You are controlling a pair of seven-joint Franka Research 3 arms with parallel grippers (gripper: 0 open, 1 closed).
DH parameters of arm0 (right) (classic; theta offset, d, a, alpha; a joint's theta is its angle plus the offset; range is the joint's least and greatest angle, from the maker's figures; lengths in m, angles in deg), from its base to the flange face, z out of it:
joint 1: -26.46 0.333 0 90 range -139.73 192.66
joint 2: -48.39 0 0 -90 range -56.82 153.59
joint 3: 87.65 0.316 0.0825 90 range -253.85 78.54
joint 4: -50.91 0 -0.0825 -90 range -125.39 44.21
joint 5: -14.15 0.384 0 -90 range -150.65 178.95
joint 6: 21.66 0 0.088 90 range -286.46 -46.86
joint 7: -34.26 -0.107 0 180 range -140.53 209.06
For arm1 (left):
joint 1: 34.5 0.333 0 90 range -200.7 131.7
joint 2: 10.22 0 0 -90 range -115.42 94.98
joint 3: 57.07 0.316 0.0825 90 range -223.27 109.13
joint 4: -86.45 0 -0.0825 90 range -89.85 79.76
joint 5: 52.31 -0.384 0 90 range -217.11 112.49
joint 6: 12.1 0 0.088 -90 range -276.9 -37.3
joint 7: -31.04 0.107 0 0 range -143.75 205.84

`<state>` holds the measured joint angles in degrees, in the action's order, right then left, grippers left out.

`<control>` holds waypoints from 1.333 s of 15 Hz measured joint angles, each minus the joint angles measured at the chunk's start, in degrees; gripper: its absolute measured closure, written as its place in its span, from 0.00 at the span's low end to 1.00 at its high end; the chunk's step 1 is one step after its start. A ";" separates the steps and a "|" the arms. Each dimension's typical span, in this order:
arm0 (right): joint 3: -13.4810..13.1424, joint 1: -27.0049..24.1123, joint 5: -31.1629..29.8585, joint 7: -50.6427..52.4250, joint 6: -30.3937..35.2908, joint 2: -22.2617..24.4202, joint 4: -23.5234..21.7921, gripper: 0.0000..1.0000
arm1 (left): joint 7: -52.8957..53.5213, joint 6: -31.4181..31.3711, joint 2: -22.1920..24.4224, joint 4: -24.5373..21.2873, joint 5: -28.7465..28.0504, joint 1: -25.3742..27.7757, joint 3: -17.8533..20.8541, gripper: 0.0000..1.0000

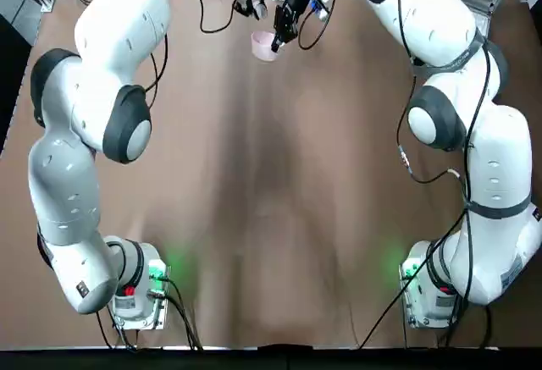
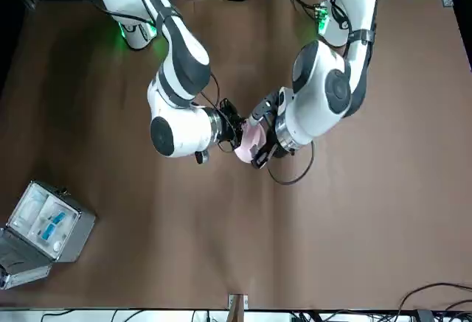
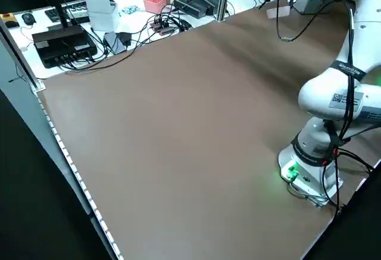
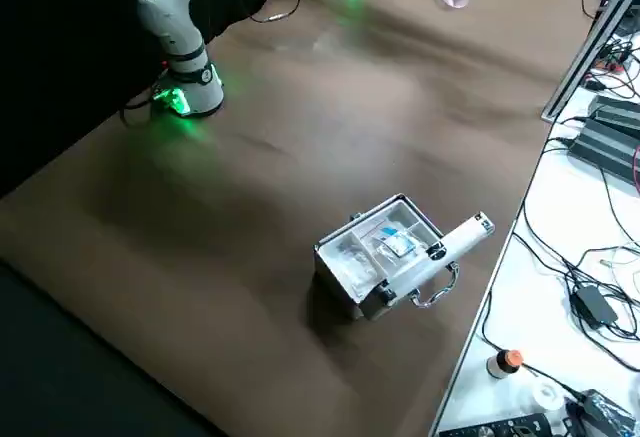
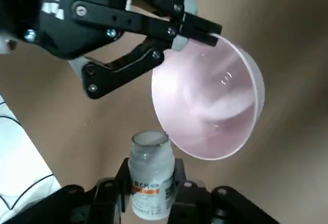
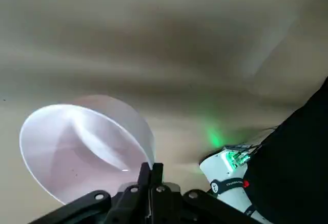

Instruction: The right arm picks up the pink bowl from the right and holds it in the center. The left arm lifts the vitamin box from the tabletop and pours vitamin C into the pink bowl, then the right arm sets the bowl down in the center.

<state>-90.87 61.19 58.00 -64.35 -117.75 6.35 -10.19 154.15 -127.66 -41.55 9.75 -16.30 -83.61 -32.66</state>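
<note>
Left wrist view: a small white bottle (image 5: 151, 175), its mouth uncovered, is gripped between the fingers of the left gripper (image 5: 152, 167); beside it, the pink bowl (image 5: 207, 98) is pinched at its rim by the right gripper (image 5: 197, 35), whose fingers are closed on that thin wall. In the top view both grippers are seen at the far side of the table (image 1: 254, 184), near its middle, with the bowl between them; in the front view the bowl appears to be held up off the surface.

Pouring is judged to be the step in hand; no tablets can be made out in the bowl, and whether any are in the bottle cannot be told. Spilling is the main risk: if the bottle is tipped before its mouth is brought over the bowl, tablets could be dropped past the rim. The bowl is held at one edge only — a knock from the bottle or the left gripper could make it swing or slip, and whatever had been caught might be tipped out. Too steep a tilt of the bowl would have the same effect; too fast a turn of the bottle could send tablets bouncing out.
</note>
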 joint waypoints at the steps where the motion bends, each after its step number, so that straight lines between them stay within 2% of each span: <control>1: 0.00 0.00 0.00 0.01 0.00 0.00 0.00 0.98 | 0.00 -0.57 0.00 -0.01 -1.73 -0.49 0.07 0.65; 2: 0.00 0.00 0.00 0.03 0.00 0.00 0.00 0.98 | 0.00 -1.76 0.00 -0.04 -5.06 -1.25 0.07 0.65; 4: 0.00 0.00 0.00 0.04 0.00 0.00 0.00 0.98 | 0.00 -2.60 0.00 -0.04 -7.99 -1.75 0.09 0.65; 20: 0.00 0.00 0.00 0.10 -0.19 0.00 0.00 0.98 | 0.07 -6.96 0.00 -0.34 -24.74 -5.27 0.12 0.65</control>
<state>-90.87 61.19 58.00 -64.24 -117.95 6.35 -10.18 154.22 -134.62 -41.56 9.41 -41.04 -88.88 -32.55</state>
